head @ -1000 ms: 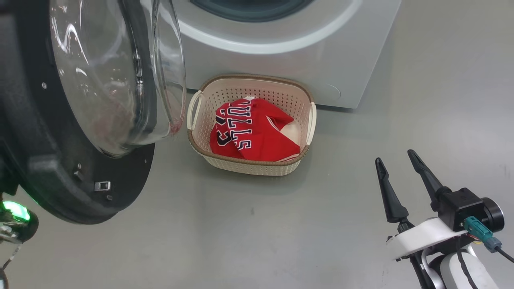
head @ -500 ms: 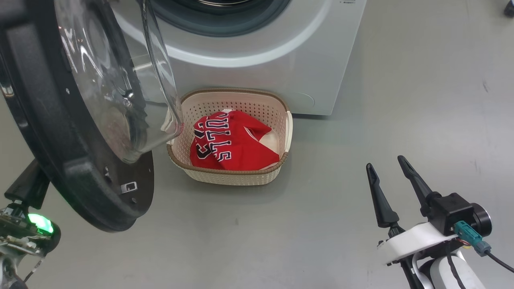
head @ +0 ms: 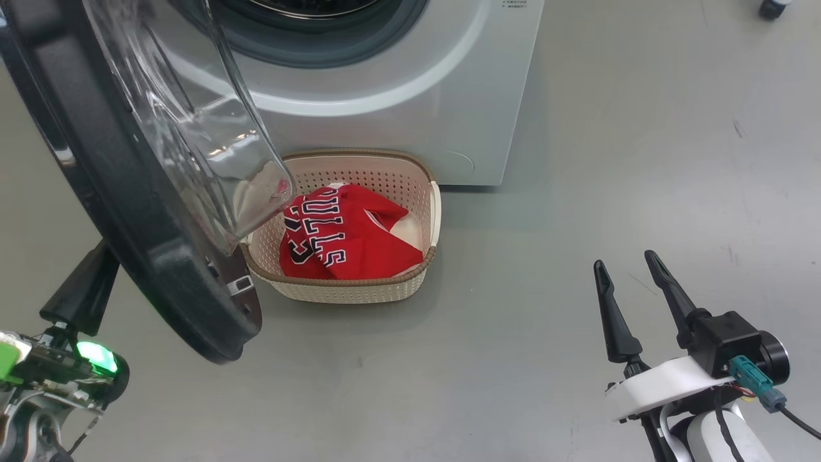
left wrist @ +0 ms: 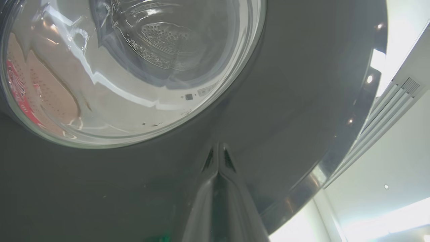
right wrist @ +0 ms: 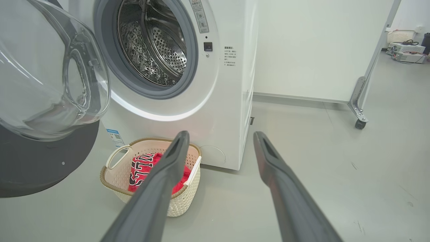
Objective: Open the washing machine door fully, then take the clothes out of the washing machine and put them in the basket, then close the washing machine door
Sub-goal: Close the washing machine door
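Swinging washing machine door (head: 122,192) nearer basket (head: 346,292) than before | left tool (left wrist: 218,149) closed | right tool (head: 625,262) open

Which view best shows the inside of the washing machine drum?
Right wrist view: it looks into the perforated drum, visible part empty. Head view catches its bottom edge; left wrist view shows it warped through the door window.

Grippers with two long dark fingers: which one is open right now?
The right gripper: its fingers stand well apart above the grey floor. The left gripper has its fingers shut together, close by the round black-rimmed washing machine door.
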`<state>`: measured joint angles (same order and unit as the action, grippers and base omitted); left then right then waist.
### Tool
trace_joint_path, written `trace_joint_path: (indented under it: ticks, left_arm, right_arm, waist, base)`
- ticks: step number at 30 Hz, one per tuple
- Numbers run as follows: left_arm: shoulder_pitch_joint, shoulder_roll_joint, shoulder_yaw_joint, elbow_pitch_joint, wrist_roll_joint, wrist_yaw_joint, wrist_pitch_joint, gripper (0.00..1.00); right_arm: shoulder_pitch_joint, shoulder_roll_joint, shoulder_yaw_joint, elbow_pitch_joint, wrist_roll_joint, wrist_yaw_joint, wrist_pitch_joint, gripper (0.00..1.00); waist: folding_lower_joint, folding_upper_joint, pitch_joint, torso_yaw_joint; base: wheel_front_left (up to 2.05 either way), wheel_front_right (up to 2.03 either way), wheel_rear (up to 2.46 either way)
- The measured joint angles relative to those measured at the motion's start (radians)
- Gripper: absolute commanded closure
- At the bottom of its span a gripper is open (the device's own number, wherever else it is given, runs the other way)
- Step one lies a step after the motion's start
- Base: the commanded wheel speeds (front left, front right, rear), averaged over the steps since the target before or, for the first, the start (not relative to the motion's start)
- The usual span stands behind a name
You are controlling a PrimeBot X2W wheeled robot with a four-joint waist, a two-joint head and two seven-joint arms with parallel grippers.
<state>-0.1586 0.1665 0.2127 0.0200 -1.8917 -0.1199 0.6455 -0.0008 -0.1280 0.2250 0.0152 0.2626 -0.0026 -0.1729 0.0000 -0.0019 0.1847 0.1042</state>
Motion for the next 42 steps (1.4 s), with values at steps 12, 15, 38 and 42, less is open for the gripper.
trace_joint_path:
  ticks: [12, 15, 38, 42]
  left_arm:
    - [0.004, -0.047, 0.021, -0.029, 0.003, 0.000, -0.023, 1.00]
    - [0.004, -0.067, 0.036, -0.034, 0.011, 0.000, -0.044, 1.00]
    - [0.126, 0.120, 0.004, -0.123, 0.867, 0.000, -0.435, 0.00]
    - [0.178, 0.163, -0.057, -0.127, 1.054, -0.001, -0.513, 0.00]
  right_arm:
    - [0.000, 0.000, -0.015, 0.019, 0.001, -0.010, -0.012, 0.00]
    - [0.001, 0.000, -0.022, 0.023, 0.001, -0.010, -0.019, 0.00]
    - [0.010, -0.003, -0.014, 0.044, 0.001, -0.010, -0.028, 0.00]
    - [0.010, -0.004, -0.013, 0.044, 0.001, -0.010, -0.028, 0.00]
  waist:
    - [0.0000, 0.0000, -0.006, 0.004]
    - [0.0000, 0.0000, -0.011, 0.014]
    - [0.0000, 0.0000, -0.057, 0.051]
    - [0.0000, 0.0000, -0.059, 0.051]
  base:
    - [0.00, 0.00, 0.00]
    - [0.00, 0.00, 0.00]
    - [0.00, 0.00, 0.00]
    - [0.00, 0.00, 0.00]
